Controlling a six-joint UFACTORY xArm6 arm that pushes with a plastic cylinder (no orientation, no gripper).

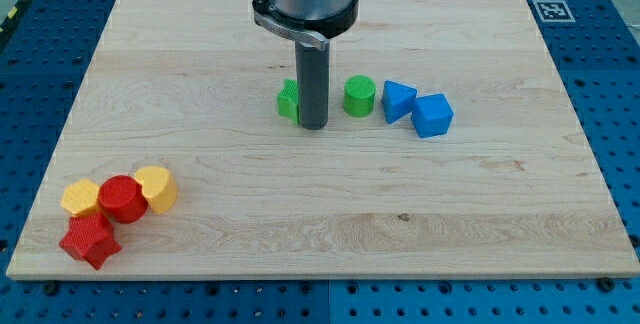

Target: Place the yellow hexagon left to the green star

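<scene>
Standing over the middle of the desk (200,64), the dark rod comes straight down from its grey mount at the view's top; my tip (313,125) rests on the wood, touching or just in front of a green block (288,100) that the rod half hides, so its shape cannot be made out for certain; no pincer is fitted to this arm, so there is nothing to open or close and nothing is held. Just to the view's right of the rod sits a green cylinder (360,96); beyond it a blue block (398,100) and a blue cube (433,116), touching each other. Task block: the yellow hexagon (157,188) lies well apart from the tip, near the view's bottom left corner; it touches a red cylinder (122,199); a second yellow block (81,197) sits on the cylinder's other side; a red block (90,241) lies just below them.
</scene>
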